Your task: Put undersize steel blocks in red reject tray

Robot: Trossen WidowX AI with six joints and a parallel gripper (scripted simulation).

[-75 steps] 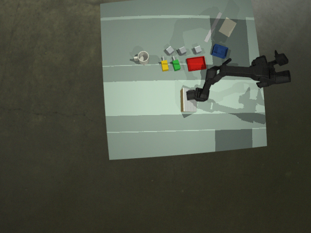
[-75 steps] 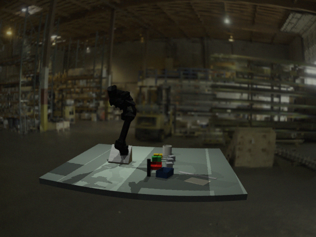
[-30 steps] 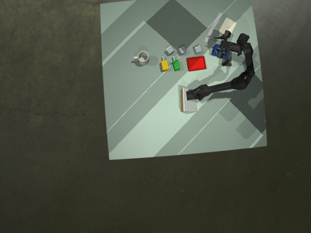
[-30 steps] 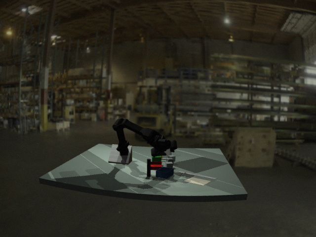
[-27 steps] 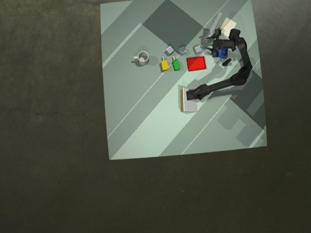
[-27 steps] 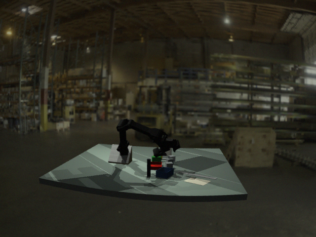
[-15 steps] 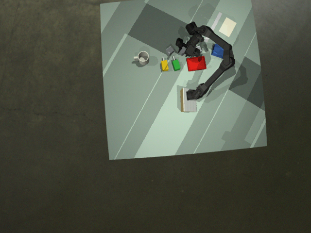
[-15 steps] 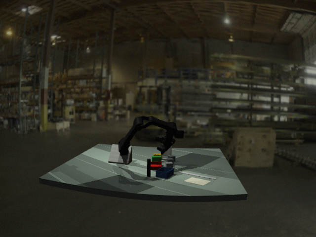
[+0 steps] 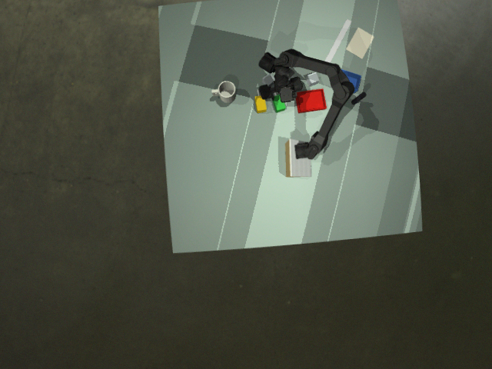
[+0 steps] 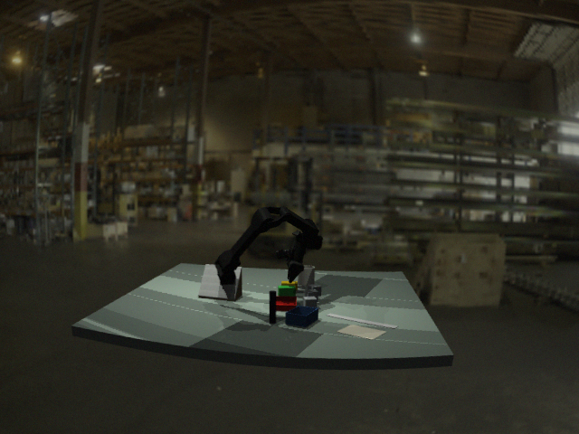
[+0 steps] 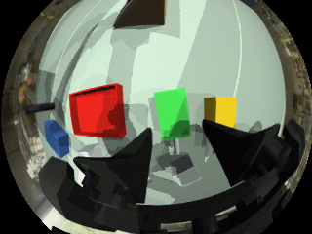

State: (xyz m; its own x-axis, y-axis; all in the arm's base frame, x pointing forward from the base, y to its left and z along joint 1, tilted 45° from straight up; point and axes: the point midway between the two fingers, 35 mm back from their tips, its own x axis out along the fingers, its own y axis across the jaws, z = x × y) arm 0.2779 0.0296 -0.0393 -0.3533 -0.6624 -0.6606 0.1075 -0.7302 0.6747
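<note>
Green GO gauge lies on bench, red tray at its 3 o'clock, top view. End effector open, empty. Risk: off-centre descent, fingertip knocks adj. yellow gauge.

Warehouse lighting is dim, with small ceiling lamps glowing overhead. Broad shadow bands cross the pale tabletop. The wrist view exhibits strong fisheye curvature.
</note>
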